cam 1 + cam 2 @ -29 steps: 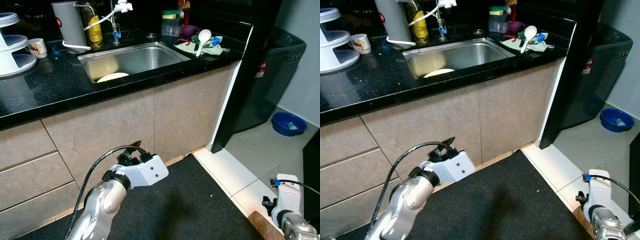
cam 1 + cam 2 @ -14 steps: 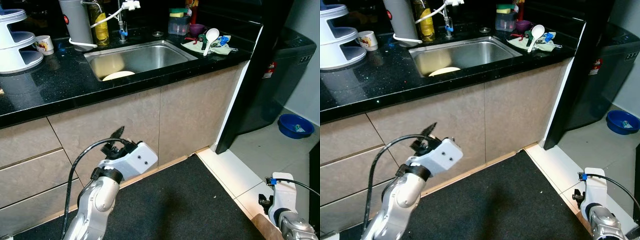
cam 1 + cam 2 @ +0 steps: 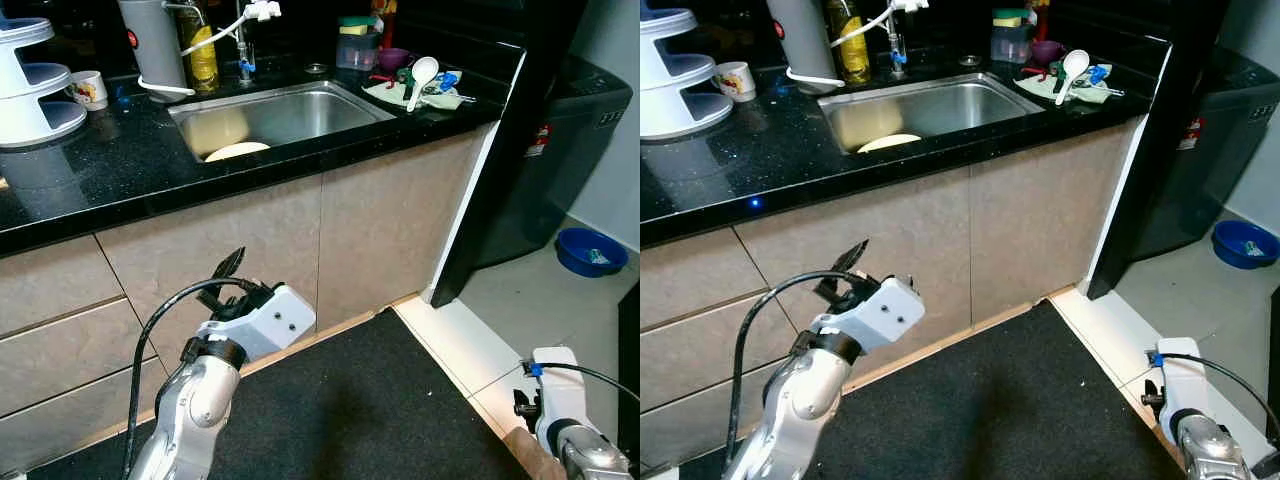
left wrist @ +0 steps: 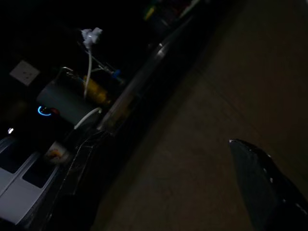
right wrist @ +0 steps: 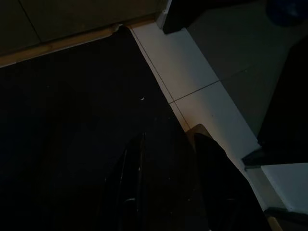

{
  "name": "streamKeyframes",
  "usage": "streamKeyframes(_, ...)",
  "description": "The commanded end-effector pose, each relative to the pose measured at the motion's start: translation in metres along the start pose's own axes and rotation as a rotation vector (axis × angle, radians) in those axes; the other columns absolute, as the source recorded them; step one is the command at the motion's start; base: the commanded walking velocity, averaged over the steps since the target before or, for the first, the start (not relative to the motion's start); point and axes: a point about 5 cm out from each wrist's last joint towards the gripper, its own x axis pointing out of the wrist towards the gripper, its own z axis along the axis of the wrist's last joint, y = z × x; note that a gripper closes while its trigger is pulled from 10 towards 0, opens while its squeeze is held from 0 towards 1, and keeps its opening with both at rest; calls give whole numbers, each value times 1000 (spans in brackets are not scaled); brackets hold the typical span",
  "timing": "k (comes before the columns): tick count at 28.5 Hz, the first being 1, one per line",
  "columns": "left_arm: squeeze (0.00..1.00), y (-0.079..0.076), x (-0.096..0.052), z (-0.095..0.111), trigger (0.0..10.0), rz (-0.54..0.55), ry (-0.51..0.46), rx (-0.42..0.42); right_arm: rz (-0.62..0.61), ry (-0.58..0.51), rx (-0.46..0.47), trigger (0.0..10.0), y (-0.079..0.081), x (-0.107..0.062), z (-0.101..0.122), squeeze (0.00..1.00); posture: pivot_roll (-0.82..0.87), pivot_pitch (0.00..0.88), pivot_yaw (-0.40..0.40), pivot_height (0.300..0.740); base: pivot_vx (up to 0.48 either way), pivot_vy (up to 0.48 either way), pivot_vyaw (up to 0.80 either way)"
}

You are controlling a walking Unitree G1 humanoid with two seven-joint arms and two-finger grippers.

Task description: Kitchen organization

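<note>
Black counter [image 3: 110, 185] with a steel sink [image 3: 285, 112]; pale plate [image 3: 237, 151] lying inside it. White spoon [image 3: 417, 78] on a cloth by the sink, mug [image 3: 88, 90] far back. Left gripper [image 3: 228, 272] up by the cupboard door, holding nothing, fingers apart. Right gripper [image 5: 168, 192] low over the dark mat [image 3: 370, 410], fingers slightly apart, empty.

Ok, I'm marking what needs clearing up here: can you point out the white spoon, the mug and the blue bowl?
white spoon [image 3: 424, 69], left eye view, on its bowl end.
mug [image 3: 90, 89], left eye view, on its side wall.
blue bowl [image 3: 575, 259], left eye view, on its rim.
</note>
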Motion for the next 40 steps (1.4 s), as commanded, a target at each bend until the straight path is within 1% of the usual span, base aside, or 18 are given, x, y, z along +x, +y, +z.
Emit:
streamKeyframes(1, 1000, -16, -1, -10, 10000, -115, 72, 73, 12, -9, -23, 10000, 2, 0, 1, 0, 9, 0, -11, 740, 0, 0, 0)
streamKeyframes(2, 0, -20, -1, -11, 10000, -152, 74, 87, 14, -8, -25, 10000, 2, 0, 0, 0, 9, 0, -11, 740, 0, 0, 0)
streamKeyframes(5, 0, -25, -1, -11, 10000, -223, 69, 59, 15, -4, -21, 10000, 3, 0, 0, 0, 10, 0, -12, 740, 0, 0, 0)
streamKeyframes(7, 0, -26, -1, -11, 10000, -242, 73, 67, 17, -6, -24, 10000, 3, 0, 0, 0, 8, 0, -11, 740, 0, 0, 0)
streamKeyframes(8, 0, -27, -1, -13, 10000, -267, 81, 46, 17, -6, -24, 10000, 3, 0, -1, 0, 7, 0, -12, 740, 0, 0, 0)
streamKeyframes(9, 0, -27, -1, -13, 10000, -267, 81, 46, 17, -6, -24, 10000, 3, 0, -1, 0, 7, 0, -12, 740, 0, 0, 0)
streamKeyframes(10, 0, -29, 0, -14, 10000, -294, 95, -1, 18, -6, -24, 10000, 4, 0, 0, 0, 7, 0, -15, 740, 0, 0, 0)
streamKeyframes(12, 0, -29, 1, -15, 10000, -300, 105, -33, 19, -6, -24, 10000, 4, 1, 0, 0, 9, 0, -16, 740, 0, 0, 0)
streamKeyframes(17, 0, -31, 4, -13, 10000, -326, 95, 18, 20, -4, -21, 10000, 4, 1, 1, 0, 11, 0, -21, 740, 0, 0, 0)
streamKeyframes(25, 0, -33, 7, -12, 10000, -355, 84, -6, 22, -3, -19, 10000, 3, 2, 2, 0, 21, 0, -26, 740, 0, 0, 0)
streamKeyframes(28, 0, -35, 9, -10, 10000, -371, 80, 28, 23, 3, -18, 10000, 3, 2, 2, 0, 20, 0, -31, 740, 0, 0, 0)
streamKeyframes(31, 0, -36, 10, -11, 10000, -388, 87, -1, 22, 7, -18, 10000, 3, 2, 2, 0, 16, 0, -33, 740, 0, 0, 0)
streamKeyframes(32, 0, -35, 11, -12, 10000, -402, 92, -52, 21, 11, -18, 10000, 2, 2, 2, 0, 14, 0, -32, 740, 0, 0, 0)
streamKeyframes(33, 0, -34, 10, -10, 10000, -399, 56, -75, 22, 11, -20, 10000, 2, 2, 3, 0, 14, 0, -32, 740, 0, 0, 0)
streamKeyframes(35, 0, -33, 9, -9, 10000, -402, 37, -74, 23, 11, -21, 10000, 2, 2, 3, 0, 16, 0, -35, 740, 0, 0, 0)
streamKeyframes(36, 0, -32, 8, -8, 10000, -393, 29, -56, 26, 10, -25, 10000, 3, 3, 3, 0, 14, 0, -34, 740, 0, 0, 0)
streamKeyframes(38, 0, -32, 8, -8, 10000, -389, 37, -61, 33, 6, -25, 10000, 4, 3, 3, 0, 14, 0, -35, 740, 0, 0, 0)
streamKeyframes(40, 0, -32, 9, -9, 10000, -398, 44, -76, 65, -6, -56, 10000, 9, 3, 3, 0, 13, 0, -34, 740, 0, 0, 0)
